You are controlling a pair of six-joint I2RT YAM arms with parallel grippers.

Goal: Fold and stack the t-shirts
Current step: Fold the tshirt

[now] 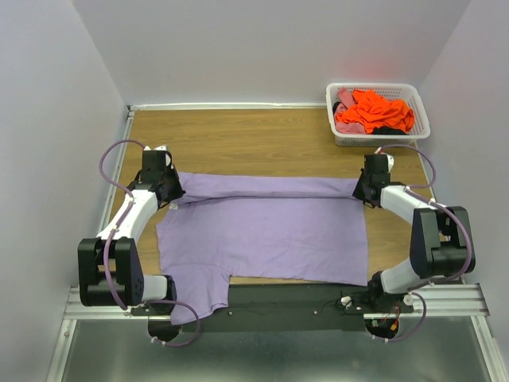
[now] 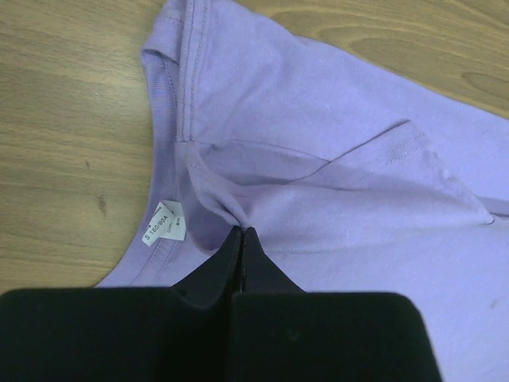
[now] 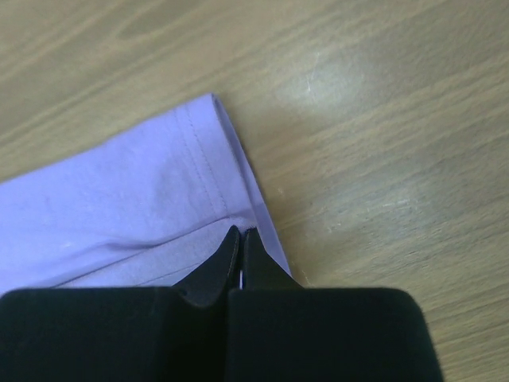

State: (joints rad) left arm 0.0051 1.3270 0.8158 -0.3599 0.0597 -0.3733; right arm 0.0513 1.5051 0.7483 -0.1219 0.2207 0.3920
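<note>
A large lavender-purple t-shirt (image 1: 262,231) lies spread across the wooden table, its far edge folded over toward the near side. My left gripper (image 1: 169,193) is shut on the shirt's folded edge at the left, beside the neck; the wrist view shows the pinched fabric (image 2: 238,208) and a white neck label (image 2: 164,224). My right gripper (image 1: 364,191) is shut on the folded edge at the right, at the hem corner (image 3: 238,208). Orange and pink shirts (image 1: 372,111) lie crumpled in the basket.
A white plastic lattice basket (image 1: 421,119) stands at the back right corner of the table (image 1: 254,139). One sleeve of the purple shirt (image 1: 195,298) hangs over the table's near edge onto the black base rail. White walls close in on three sides.
</note>
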